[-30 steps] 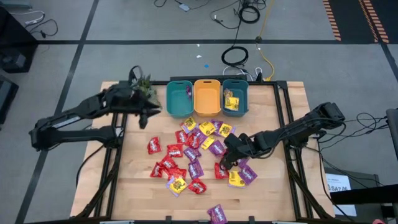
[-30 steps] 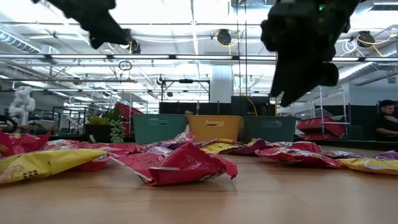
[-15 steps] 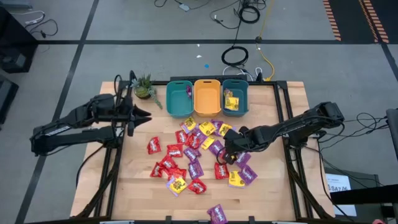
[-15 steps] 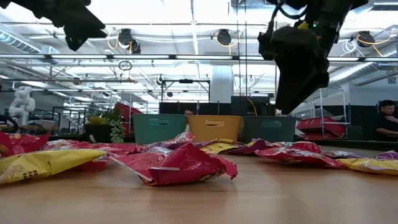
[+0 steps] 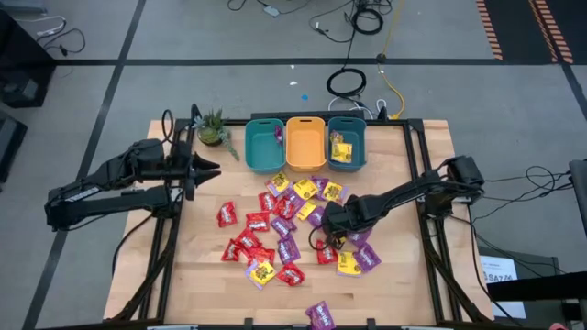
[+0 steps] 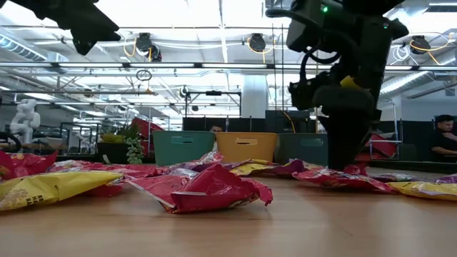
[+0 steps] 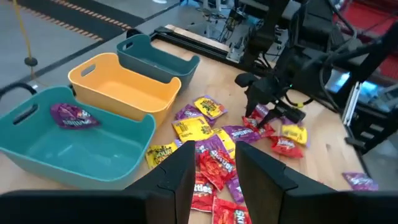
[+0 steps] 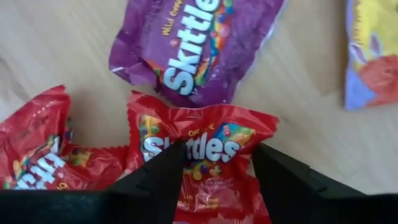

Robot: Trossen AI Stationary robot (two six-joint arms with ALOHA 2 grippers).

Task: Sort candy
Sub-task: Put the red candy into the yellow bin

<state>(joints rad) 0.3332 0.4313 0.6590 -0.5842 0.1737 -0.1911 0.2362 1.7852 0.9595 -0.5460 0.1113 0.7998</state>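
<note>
Two neighbouring packets crowd the red packet (image 8: 202, 152) under the right gripper (image 8: 214, 180), jaws apart astride it at lower centre; closing could pinch both.

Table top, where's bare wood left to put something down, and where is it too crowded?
Bare wood lies along the table's left side, beside the left gripper, and along the near edge around one stray purple packet. The right strip beyond the right gripper is also free. The middle is crowded with the candy, right up to the three bins.

Two dark jointed arms, black cabling, blunt two-fingered hands.
</note>
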